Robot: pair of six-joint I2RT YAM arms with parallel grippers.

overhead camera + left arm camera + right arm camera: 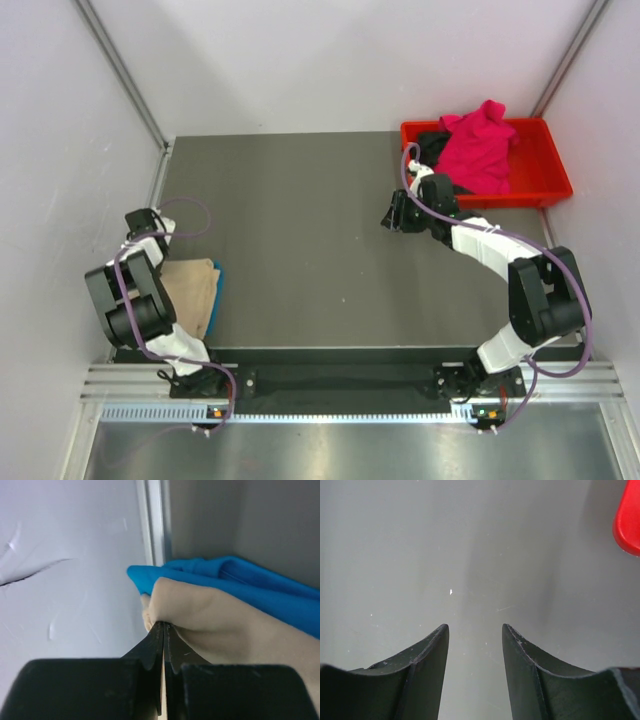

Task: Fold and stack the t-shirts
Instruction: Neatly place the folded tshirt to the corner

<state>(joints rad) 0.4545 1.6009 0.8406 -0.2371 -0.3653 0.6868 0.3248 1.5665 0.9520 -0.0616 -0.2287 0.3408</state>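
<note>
The left fingers [156,652], hard and matte black, are pressed together on a bunched fold of the soft beige-tan cloth t-shirt [225,625], which bulges out in a rounded puff just beyond their tips. Beneath and beyond it, the bright blue cloth t-shirt [270,587] lies in smooth folds near the aluminium post [155,525] of the pale wall. Seen from above, the two form a flat folded stack at the left edge of the dark grey tabletop [300,230], beige on top.

The right fingers [427,650], curved black plastic, stand apart with nothing between them over bare tabletop. Near them, at the far right corner, the glossy red plastic tray [545,170] holds the crumpled magenta-pink t-shirt [480,145] and the black t-shirt [430,145], neither touched by any fingers.
</note>
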